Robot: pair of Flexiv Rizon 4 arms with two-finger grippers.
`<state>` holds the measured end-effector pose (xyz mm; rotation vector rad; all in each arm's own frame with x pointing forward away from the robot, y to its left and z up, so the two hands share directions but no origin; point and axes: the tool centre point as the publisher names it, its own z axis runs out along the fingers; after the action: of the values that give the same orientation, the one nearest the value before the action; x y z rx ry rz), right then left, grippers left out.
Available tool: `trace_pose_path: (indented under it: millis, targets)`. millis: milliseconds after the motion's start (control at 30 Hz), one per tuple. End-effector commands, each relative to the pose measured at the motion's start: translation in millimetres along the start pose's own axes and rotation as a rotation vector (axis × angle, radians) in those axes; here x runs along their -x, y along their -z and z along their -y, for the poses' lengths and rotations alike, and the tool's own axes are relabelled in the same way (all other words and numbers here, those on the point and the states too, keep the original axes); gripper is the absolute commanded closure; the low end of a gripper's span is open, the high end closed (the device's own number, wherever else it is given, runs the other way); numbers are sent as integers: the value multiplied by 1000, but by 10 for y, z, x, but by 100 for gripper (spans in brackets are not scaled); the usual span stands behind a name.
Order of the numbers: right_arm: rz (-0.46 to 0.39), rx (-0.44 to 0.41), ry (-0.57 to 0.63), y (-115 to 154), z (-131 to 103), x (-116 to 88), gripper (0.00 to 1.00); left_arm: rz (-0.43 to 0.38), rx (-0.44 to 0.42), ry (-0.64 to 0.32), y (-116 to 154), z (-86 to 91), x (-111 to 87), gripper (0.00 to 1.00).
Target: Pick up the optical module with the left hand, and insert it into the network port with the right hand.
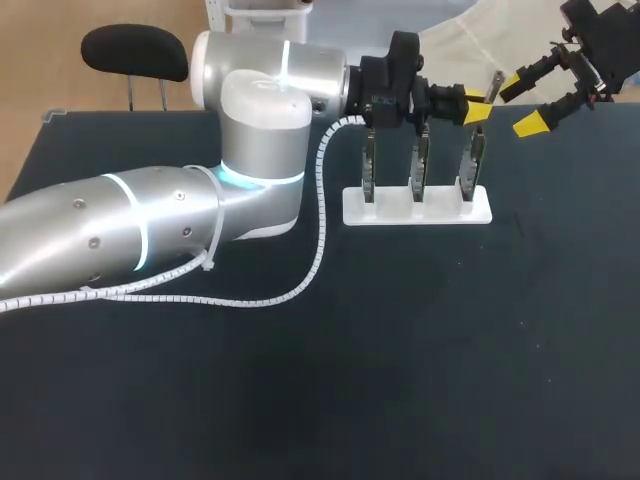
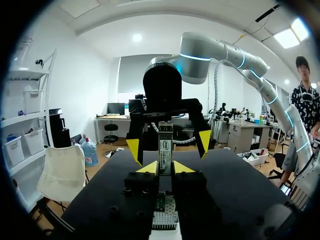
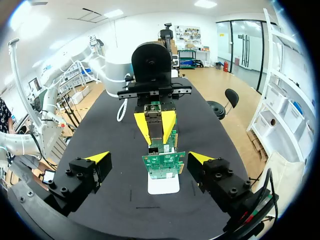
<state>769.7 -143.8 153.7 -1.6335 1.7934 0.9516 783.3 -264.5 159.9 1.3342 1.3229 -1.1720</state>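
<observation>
My left gripper (image 1: 474, 106) is shut on the optical module (image 1: 495, 83), a thin metal bar with a label, above the rightmost of three green circuit boards (image 1: 470, 165). In the left wrist view the module (image 2: 165, 145) stands upright between the fingers of the left gripper (image 2: 165, 168). My right gripper (image 1: 526, 103) hangs open just right of the module and faces it. In the right wrist view the right gripper (image 3: 149, 157) is spread wide, with the left gripper (image 3: 156, 131) and its module (image 3: 154, 142) ahead of it. I can make out the network port just under the module.
A white stand (image 1: 417, 206) holds the three boards upright in a row at the back of the dark table (image 1: 400, 380). My left arm (image 1: 150, 220) and its white coiled cable (image 1: 300, 285) lie across the table's left half.
</observation>
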Motion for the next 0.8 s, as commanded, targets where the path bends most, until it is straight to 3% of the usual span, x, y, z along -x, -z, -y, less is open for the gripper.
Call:
trace_pose_path:
  millis: [33,433,800]
  targets:
    - [0,1,0,-3,9,1,0,2,-3,-1,-10,-20,-7,100]
    - [18,-56,0,66,98,4,0,2,-3,-1,-10,-20,-7,100]
    - [65,-57,47,168,184,147,0,2,-3,-1,-10,-20,-7,100]
